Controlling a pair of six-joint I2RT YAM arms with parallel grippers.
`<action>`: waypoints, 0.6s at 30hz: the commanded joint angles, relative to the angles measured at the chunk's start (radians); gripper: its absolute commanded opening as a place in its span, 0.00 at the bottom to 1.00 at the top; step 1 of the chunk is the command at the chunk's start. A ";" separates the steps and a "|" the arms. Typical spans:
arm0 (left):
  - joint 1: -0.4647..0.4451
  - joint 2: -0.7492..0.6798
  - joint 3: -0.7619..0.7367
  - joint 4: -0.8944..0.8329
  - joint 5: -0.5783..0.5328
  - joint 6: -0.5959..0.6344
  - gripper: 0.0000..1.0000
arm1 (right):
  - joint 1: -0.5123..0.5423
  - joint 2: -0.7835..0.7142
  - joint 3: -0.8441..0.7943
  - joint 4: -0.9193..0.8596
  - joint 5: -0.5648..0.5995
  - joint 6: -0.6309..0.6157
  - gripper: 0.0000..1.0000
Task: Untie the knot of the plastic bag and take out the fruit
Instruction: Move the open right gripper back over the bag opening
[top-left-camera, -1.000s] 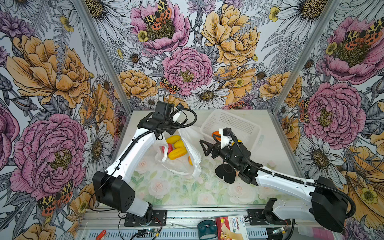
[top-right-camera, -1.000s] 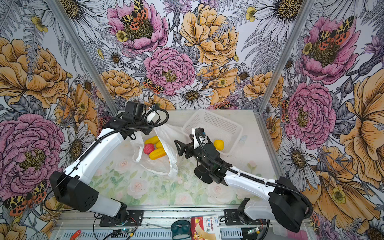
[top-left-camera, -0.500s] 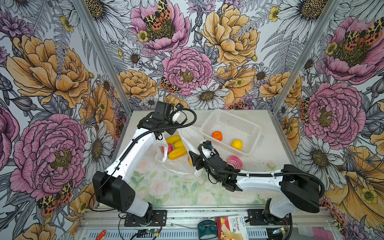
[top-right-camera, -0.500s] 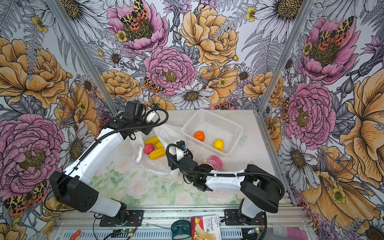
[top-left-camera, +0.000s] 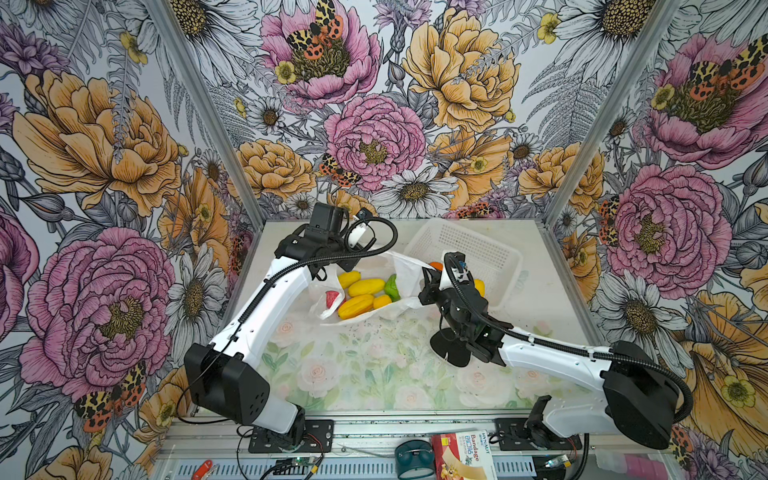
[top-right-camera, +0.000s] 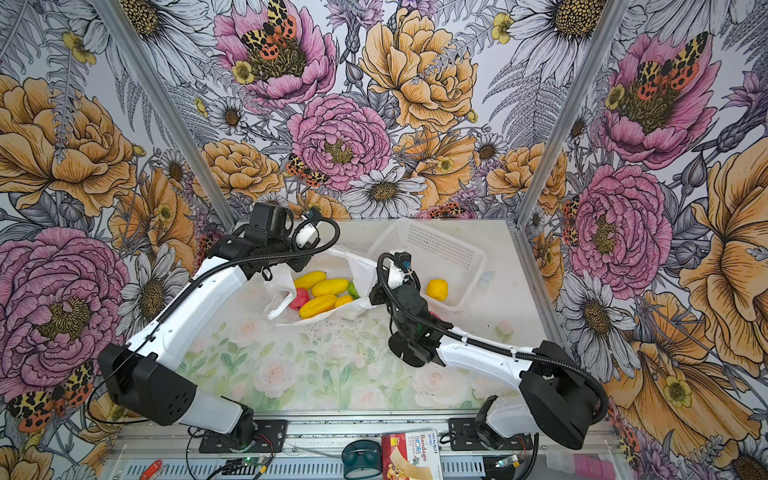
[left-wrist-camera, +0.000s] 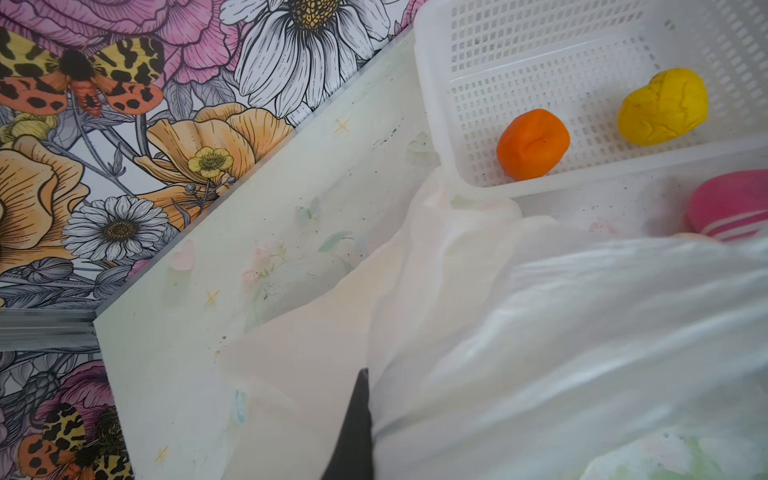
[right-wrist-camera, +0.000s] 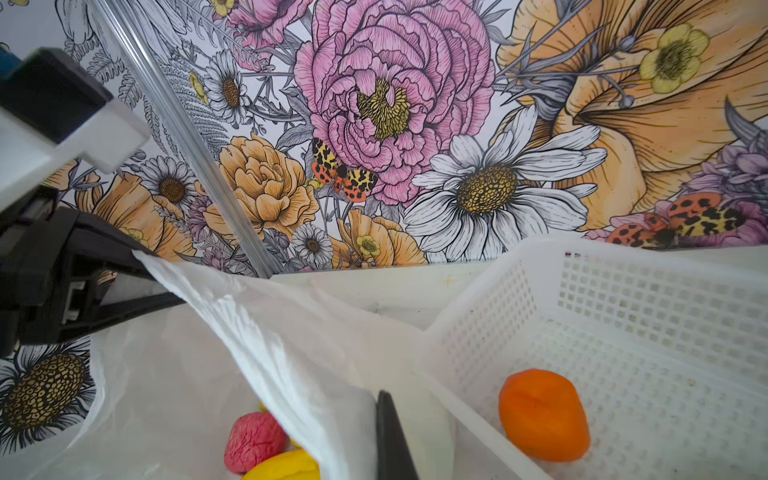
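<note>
Right wrist, right fingers (right-wrist-camera: 392, 440) newly grip bag (right-wrist-camera: 291, 353)

Vertical access to the fruit (top-left-camera: 365, 286) through the open plastic bag (top-left-camera: 409, 270) mouth is free. Left arm (top-left-camera: 286, 291) and right arm (top-left-camera: 461, 307) flank it; basket (top-left-camera: 494, 249) adjoins the right side.

Crinkly translucent plastic bag (top-left-camera: 409, 272), rigid perforated plastic basket (top-left-camera: 478, 243), glossy fruit (top-left-camera: 365, 286).

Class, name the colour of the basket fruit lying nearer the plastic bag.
The fruit is orange, clearest in the left wrist view.
</note>
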 joint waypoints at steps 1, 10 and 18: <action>0.015 -0.028 0.025 0.020 0.016 -0.017 0.00 | -0.030 -0.001 -0.021 -0.060 0.013 -0.004 0.00; 0.014 -0.028 0.028 0.020 0.045 -0.025 0.00 | -0.064 -0.013 -0.005 -0.107 0.040 -0.036 0.00; 0.015 -0.033 0.039 0.019 0.099 -0.048 0.00 | -0.120 -0.080 -0.020 -0.168 0.063 -0.045 0.00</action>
